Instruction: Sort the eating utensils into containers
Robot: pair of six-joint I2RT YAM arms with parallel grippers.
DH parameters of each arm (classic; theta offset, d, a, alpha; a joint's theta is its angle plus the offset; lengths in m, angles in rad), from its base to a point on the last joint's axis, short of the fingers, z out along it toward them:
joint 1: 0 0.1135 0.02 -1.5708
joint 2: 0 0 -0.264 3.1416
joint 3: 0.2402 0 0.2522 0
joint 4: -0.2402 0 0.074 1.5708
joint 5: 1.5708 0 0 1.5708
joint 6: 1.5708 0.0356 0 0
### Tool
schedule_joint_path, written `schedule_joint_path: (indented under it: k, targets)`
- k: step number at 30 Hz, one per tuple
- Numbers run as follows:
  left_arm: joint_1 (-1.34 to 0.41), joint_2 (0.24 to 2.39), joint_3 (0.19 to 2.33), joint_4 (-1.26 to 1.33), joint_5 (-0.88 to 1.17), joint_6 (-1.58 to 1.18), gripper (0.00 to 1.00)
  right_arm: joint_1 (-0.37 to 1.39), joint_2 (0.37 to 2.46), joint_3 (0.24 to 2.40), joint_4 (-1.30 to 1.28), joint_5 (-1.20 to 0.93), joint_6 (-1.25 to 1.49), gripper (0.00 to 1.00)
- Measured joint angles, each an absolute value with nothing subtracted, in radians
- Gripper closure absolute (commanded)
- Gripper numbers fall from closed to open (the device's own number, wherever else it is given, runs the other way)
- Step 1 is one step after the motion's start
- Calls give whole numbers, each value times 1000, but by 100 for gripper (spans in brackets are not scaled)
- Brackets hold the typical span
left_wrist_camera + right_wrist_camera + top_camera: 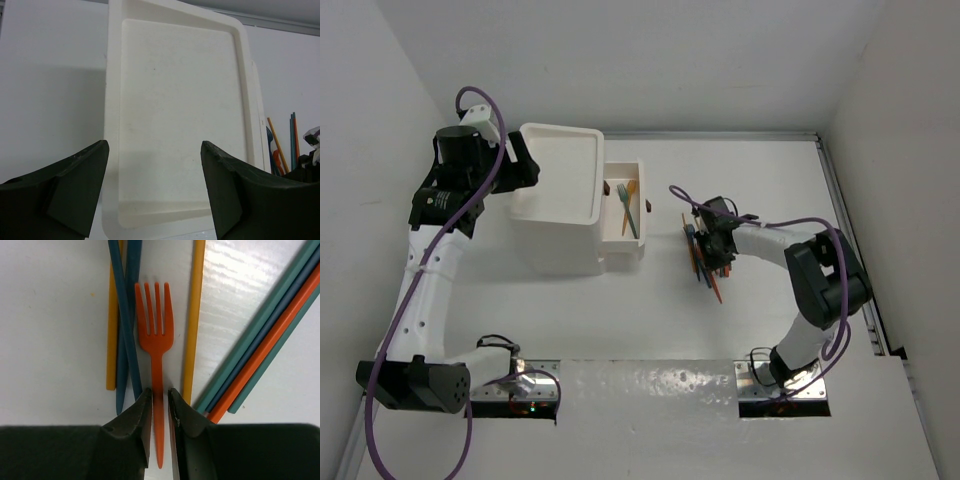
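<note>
The right fingers [135, 420] are closed down to the width of the orange fork [155, 335], pinching its handle low on the bench [50, 340]. The fork lies flat in the loose pile, well apart from the open drawer [625, 250] of the drawer unit [560, 255]. The hold is narrow and sits high up a thin handle, so the fork may pivot or slip out on the lift. The blue sticks [125, 315] and the yellow stick [192, 325] lie just beside the fingertips – either could be dragged along or flicked aside. The left fingers [70, 195] are spread wide with nothing between them, above the tray-like top [175, 100]. Whether the pads bear firmly on the handle is hard to make out. In the top view the arm covers most of the pile, and any lower drawers are hidden.
</note>
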State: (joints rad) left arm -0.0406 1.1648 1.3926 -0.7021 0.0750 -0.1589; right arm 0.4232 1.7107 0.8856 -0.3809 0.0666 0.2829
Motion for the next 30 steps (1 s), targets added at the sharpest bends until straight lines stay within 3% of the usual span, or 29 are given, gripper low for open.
schedule_joint_path:
  k: [5,12,21,30]
  targets:
    - [-41,1165,1392,-702,75,-159,28,423,1720,892,-360,62,279,100]
    - [-41,1165,1392,-702,72,-159,28,423,1703,973,-452,97,282,100]
    - [-41,1165,1392,-702,71,-159,28,451,1606,1453,-500,62,458,100]
    - [-41,1165,1392,-702,65,-159,28,506,1793,1592,-322,-123,742,98]
